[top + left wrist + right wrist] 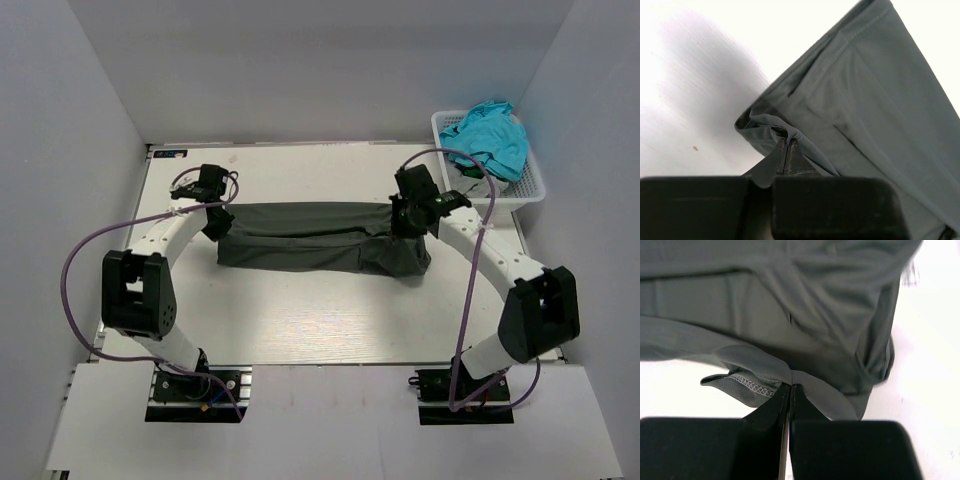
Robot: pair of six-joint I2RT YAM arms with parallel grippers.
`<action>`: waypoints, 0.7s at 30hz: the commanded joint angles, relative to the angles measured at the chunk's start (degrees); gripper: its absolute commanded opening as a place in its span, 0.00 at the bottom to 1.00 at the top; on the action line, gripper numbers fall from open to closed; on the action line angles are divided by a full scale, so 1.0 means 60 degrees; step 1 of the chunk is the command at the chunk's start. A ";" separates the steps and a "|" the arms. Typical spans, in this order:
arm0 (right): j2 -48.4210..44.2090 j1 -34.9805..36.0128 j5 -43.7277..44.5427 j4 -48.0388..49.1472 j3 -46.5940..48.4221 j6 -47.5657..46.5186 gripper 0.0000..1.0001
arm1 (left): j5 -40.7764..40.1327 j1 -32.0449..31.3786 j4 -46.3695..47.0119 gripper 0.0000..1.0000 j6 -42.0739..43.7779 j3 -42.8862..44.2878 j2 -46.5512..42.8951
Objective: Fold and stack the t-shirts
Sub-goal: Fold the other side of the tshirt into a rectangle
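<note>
Dark grey t-shirt (pixel 310 248) lies in a long band across the middle of the table (pixel 300 330). The left gripper (pixel 789 146) pinches its left end tight. The right gripper (pixel 790 386) pinches its right end tight. The turquoise t-shirt (pixel 492 135) sits in the basket (pixel 528 192), far right. Nothing is stacked yet, so I think most of the job is left.

Robot lab: plain white enclosure (pixel 330 70) around table (pixel 300 330).

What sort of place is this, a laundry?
Probably a robot test cell, not a laundry: a white table walled by plain panels, where the left gripper and right gripper pinch a dark t-shirt near a basket.
</note>
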 commanded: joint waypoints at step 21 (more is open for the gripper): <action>0.4903 -0.1205 -0.0179 -0.0055 0.5289 -0.1191 0.90 | -0.0224 0.0664 -0.0942 1.00 0.0264 0.4544 0.3633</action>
